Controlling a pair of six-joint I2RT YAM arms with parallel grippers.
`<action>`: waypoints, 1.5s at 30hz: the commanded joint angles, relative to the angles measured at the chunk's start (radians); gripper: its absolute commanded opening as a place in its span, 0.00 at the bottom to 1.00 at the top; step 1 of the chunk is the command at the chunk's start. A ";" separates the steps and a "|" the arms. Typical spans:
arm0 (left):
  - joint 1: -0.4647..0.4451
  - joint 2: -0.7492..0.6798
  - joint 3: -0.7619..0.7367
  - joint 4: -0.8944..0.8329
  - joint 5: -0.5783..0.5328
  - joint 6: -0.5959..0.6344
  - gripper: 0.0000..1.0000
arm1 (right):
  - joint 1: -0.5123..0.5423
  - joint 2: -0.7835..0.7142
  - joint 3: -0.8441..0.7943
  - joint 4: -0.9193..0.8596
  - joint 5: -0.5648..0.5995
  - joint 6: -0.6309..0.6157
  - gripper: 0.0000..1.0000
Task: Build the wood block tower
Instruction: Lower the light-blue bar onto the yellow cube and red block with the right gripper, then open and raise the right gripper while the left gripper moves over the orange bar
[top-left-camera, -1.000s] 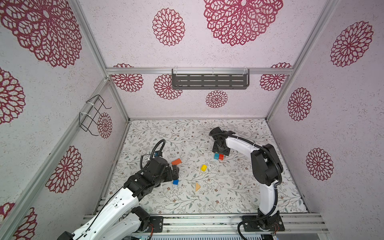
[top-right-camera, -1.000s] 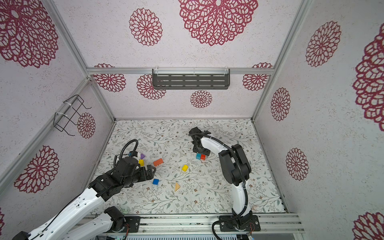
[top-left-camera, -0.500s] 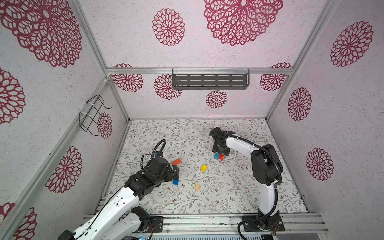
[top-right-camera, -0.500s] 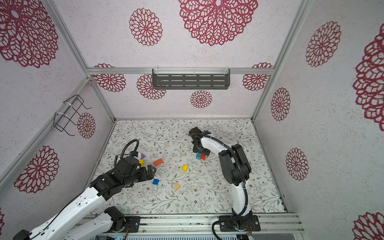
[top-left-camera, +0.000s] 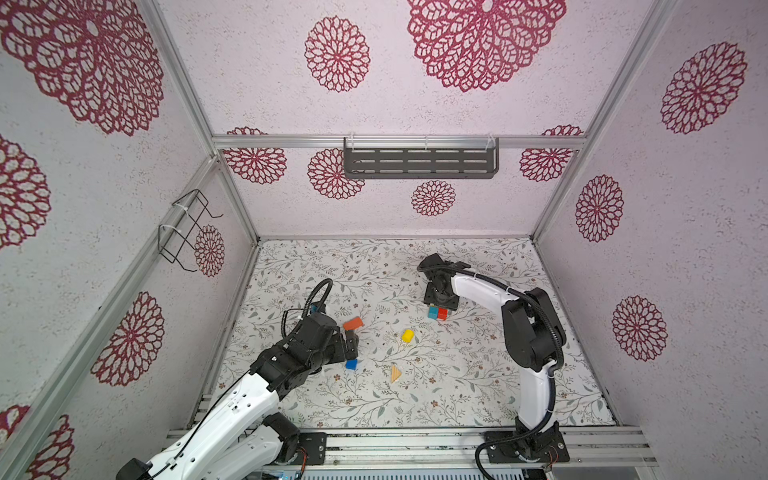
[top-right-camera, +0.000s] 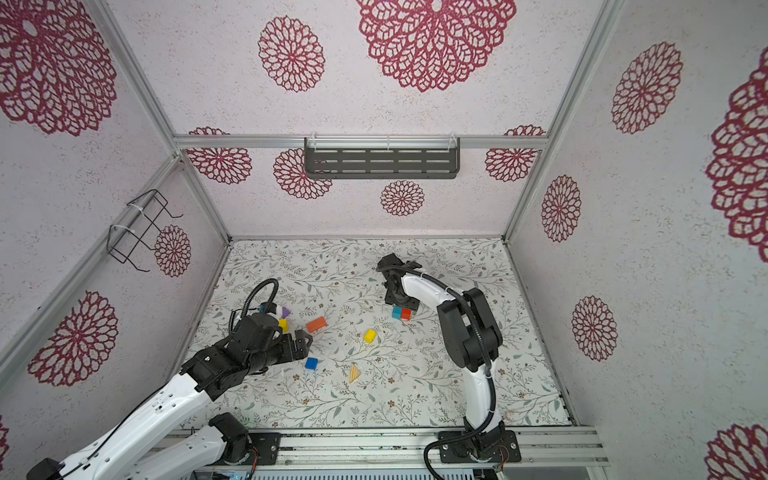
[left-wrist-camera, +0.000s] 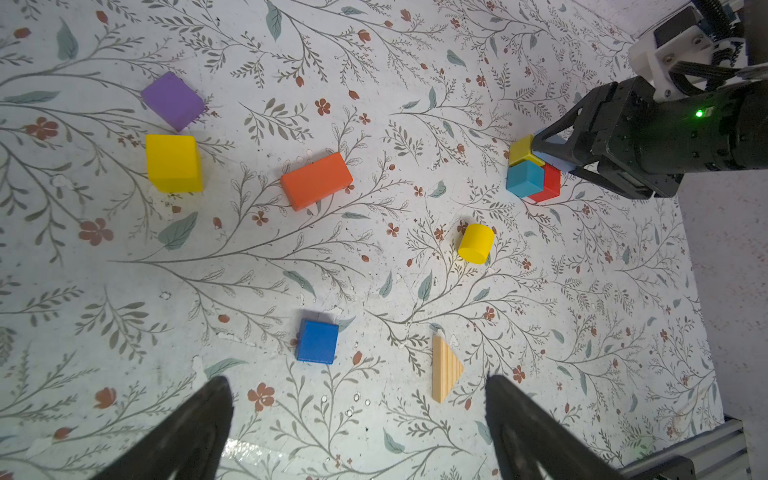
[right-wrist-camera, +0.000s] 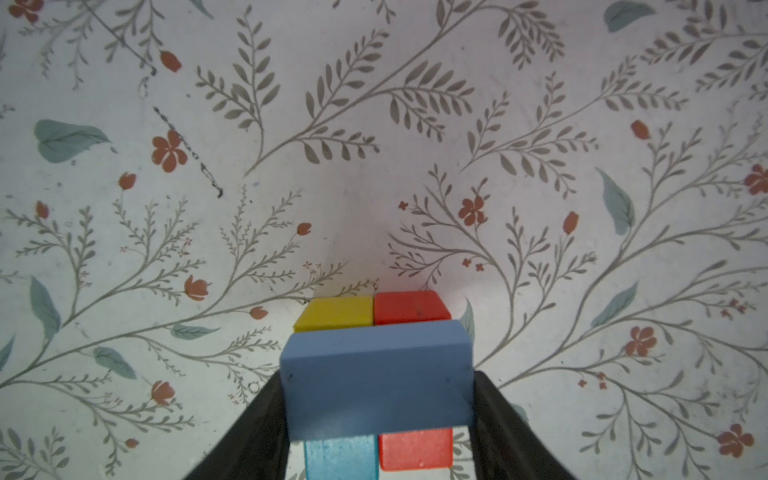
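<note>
While my right gripper (left-wrist-camera: 559, 160) pinches the pale blue brick (right-wrist-camera: 376, 378), I see it laid across the tower base (top-left-camera: 438, 312).
That base, a yellow block (right-wrist-camera: 334, 313), red block (right-wrist-camera: 409, 307) and teal block (right-wrist-camera: 340, 457) packed together, stands right of middle on the mat (top-left-camera: 457, 395); my left gripper (left-wrist-camera: 356, 381), fingers spread, hovers near the blue cube (left-wrist-camera: 317, 341) and wooden wedge (left-wrist-camera: 445, 368).

Right claw (right-wrist-camera: 376, 380), right wrist view: its fingers (right-wrist-camera: 257, 428) run off the edge, and the pale blue brick (right-wrist-camera: 376, 365) between them covers much of the tower (right-wrist-camera: 411, 307); teal block (right-wrist-camera: 340, 457) and red brick (right-wrist-camera: 415, 455) beneath it get clipped too. Left claw (left-wrist-camera: 355, 379), same story, its fingers (left-wrist-camera: 187, 432) cut off. In a top view the left arm (top-right-camera: 232, 357) half-hides the yellow cube (top-right-camera: 283, 325) and purple block (top-right-camera: 286, 311) just behind that claw.
</note>
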 joint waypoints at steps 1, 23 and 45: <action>-0.003 0.003 0.013 0.018 -0.019 0.002 0.97 | -0.003 -0.027 0.017 -0.002 0.000 -0.009 0.62; -0.004 0.039 0.079 -0.071 -0.103 -0.002 0.97 | 0.009 -0.125 -0.033 -0.016 -0.003 -0.102 0.81; 0.049 0.461 0.283 -0.137 -0.153 -0.079 0.94 | -0.038 -0.598 -0.453 0.252 -0.109 -0.299 0.91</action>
